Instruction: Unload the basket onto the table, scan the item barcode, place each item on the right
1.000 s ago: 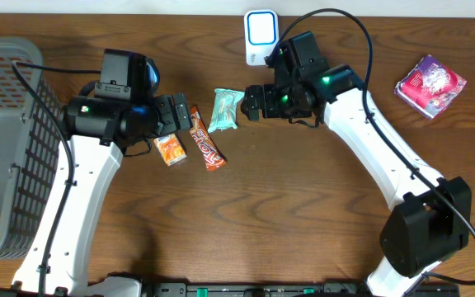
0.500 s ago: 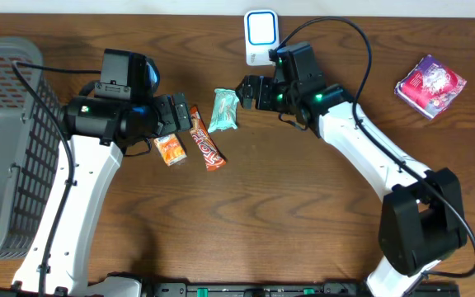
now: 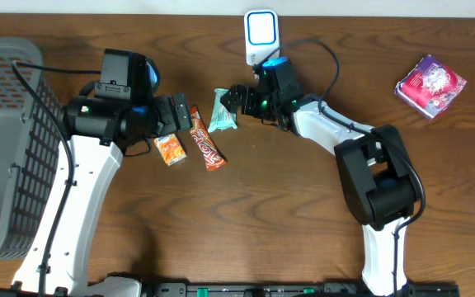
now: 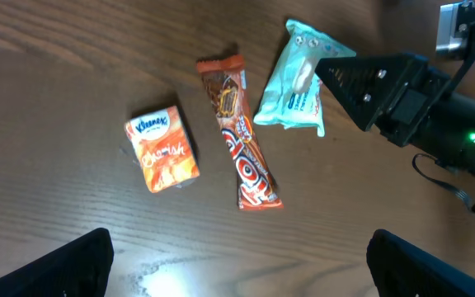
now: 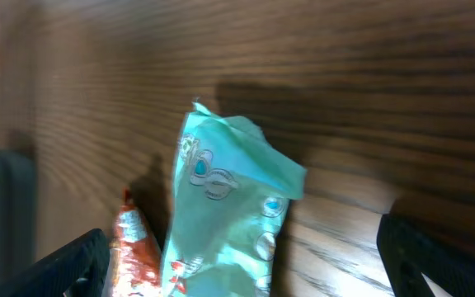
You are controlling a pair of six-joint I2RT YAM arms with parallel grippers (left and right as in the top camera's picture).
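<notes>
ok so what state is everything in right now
left gripper: open, holding nothing
right gripper: open, over the teal packet's end, nothing held
teal packet: lying flat on the table
candy bar: lying flat, untouched
tissue pack: lying flat, untouched
pink packet: lying flat, far right
scanner: upright at the back edge

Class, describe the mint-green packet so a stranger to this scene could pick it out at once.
Find the white scanner at the far edge of the table; in the overhead view, look just below and left of it. The mint-green packet lies there, rightmost of three wrappers. Its neighbours, a long bar and a small tissue pack, are both orange.
</notes>
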